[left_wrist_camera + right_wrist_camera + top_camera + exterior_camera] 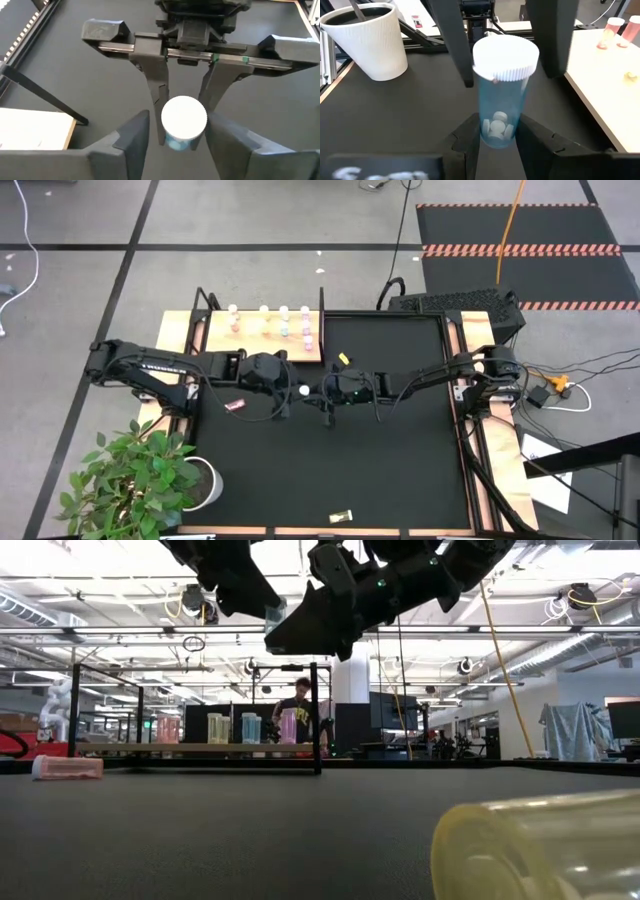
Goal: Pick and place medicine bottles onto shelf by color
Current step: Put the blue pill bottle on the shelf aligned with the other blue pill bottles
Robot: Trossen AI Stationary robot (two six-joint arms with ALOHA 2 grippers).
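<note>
Over the middle of the black table the two arms meet in mid-air. The right end effector grips a light blue bottle by its base, white cap toward the left end effector, whose fingers flank the cap without touching. The shelf carries other bottles; a pink bottle lies on the table.

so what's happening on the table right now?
Mid-handover above the black mat. The right gripper is shut on a light blue bottle, and the left gripper sits around its white cap, not clearly clamped. Several bottles already stand on the shelf. A pink bottle and a yellow bottle lie on the mat.
</note>
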